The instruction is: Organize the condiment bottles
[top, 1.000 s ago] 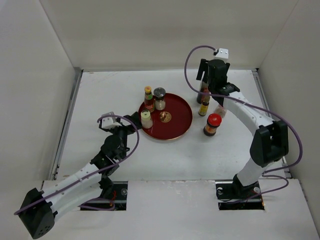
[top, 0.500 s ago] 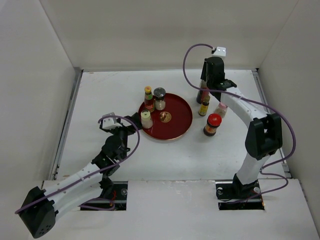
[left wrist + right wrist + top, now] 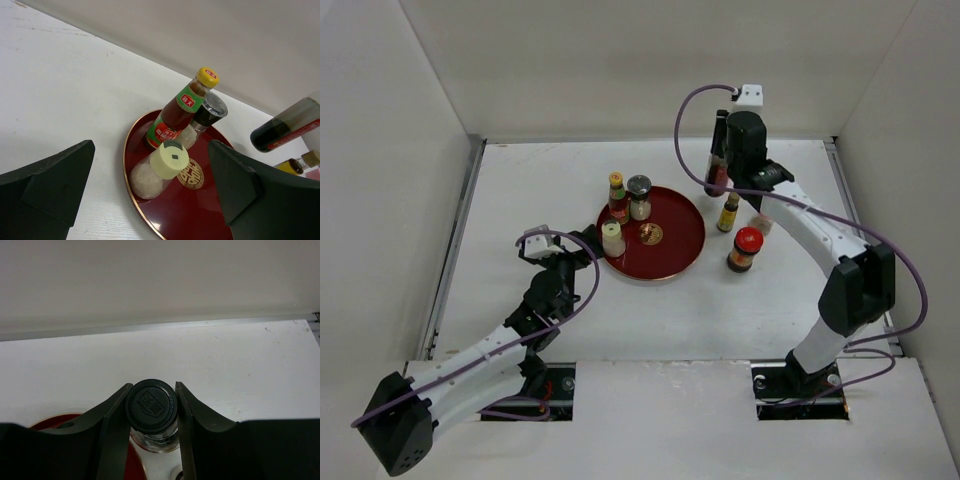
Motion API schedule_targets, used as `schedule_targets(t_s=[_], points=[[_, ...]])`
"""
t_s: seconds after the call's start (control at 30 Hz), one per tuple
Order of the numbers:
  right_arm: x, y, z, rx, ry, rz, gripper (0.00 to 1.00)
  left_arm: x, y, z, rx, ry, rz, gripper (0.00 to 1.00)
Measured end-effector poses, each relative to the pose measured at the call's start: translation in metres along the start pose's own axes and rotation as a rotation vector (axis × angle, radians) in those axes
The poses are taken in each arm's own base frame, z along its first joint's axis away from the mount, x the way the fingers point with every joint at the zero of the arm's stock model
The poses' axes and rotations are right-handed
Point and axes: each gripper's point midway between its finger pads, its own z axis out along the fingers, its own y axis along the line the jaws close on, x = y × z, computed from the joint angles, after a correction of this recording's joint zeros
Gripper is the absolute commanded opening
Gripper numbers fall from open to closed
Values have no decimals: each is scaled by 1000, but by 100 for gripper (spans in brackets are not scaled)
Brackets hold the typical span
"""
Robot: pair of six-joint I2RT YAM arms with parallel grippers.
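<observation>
We see a round red tray (image 3: 678,228) near the middle of the white desk (image 3: 520,200), a little toward the far edge. On its left part stand the yellow-capped red sauce bottle (image 3: 617,197), the grey-capped jar (image 3: 639,197) and the cream-capped shaker (image 3: 612,238), close together. Just right of the tray, on the desk, are the yellow-labelled bottle (image 3: 728,212) and the red-lidded jar (image 3: 745,248). The pink-capped bottle (image 3: 761,222) sits to the right of them, half hidden by the right arm. These three stand beneath that arm, and the yellow-labelled one is nearest the raised bottle.

The left gripper (image 3: 151,150) hangs with its jaws spread wide at the tray's near-left rim, facing the shaker and holding nothing.

The right gripper (image 3: 152,386) is clamped on the tall dark bottle (image 3: 716,160). One finger presses each side of its round black cap, and the bottle hangs below them. We see it off the desk, near the far edge and right of centre, above the gap between the tray and the yellow-labelled bottle.

The bottle is slim with dark contents and a red band on its label.
</observation>
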Motion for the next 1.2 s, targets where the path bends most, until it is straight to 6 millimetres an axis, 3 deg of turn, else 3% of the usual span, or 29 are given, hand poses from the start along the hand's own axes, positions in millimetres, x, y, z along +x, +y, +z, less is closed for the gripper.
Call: schedule_targets(t_s=[0.17, 0.3, 0.5, 0.73, 0.93, 1.0, 1.07, 1.2], points=[[-31, 37, -31, -95, -82, 29, 19, 2, 0, 1, -2, 3, 3, 100], [-33, 64, -43, -154, -102, 35, 19, 2, 0, 1, -2, 2, 3, 100], [-5, 99, -35, -201, -62, 3, 19, 1, 0, 1, -1, 1, 2, 100], [43, 117, -17, -212, 23, -55, 19, 1, 0, 1, -1, 1, 2, 100], [49, 133, -21, -240, 19, -54, 21, 1, 0, 1, -1, 2, 2, 100], [51, 140, -23, -252, 14, -51, 27, 1, 0, 1, -1, 2, 2, 100], [53, 144, -24, -258, 8, -47, 44, 1, 0, 1, -1, 2, 2, 100], [53, 147, -24, -250, -24, -5, 70, 2, 0, 1, -1, 2, 2, 100]])
